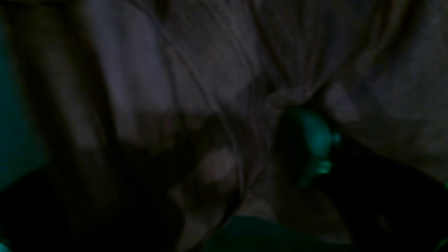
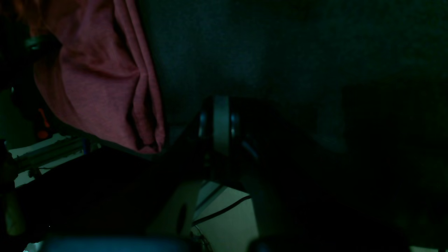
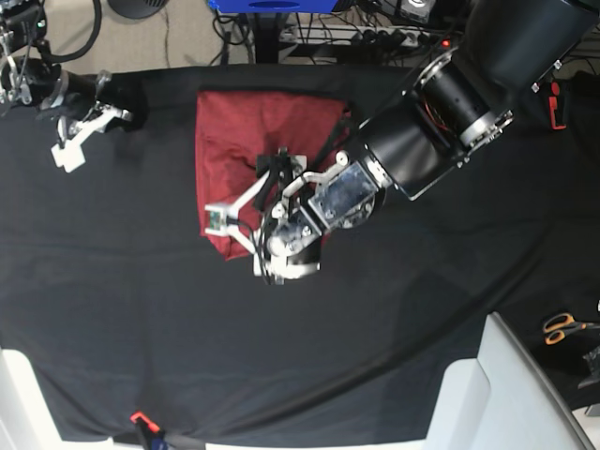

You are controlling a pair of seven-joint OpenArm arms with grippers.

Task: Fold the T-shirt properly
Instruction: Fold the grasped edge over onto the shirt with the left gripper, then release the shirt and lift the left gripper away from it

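1. The soft brick-red knit T-shirt [image 3: 253, 155], folded compactly, lies on the black-clothed tabletop [image 3: 422, 309].
2. The left gripper [image 3: 246, 214] hovers over its near edge, jaws spread, holding nothing, seemingly just releasing.
3. The right gripper [image 3: 80, 136] rests apart, jaws closed, empty.

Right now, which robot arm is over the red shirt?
The left arm's end effector, the big arm from the base view's upper right, is over the T-shirt. The right end effector sits apart, far left.

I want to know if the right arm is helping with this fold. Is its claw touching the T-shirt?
Apart. The base view shows the right claw over the black cloth, with bare cloth between it and the T-shirt.
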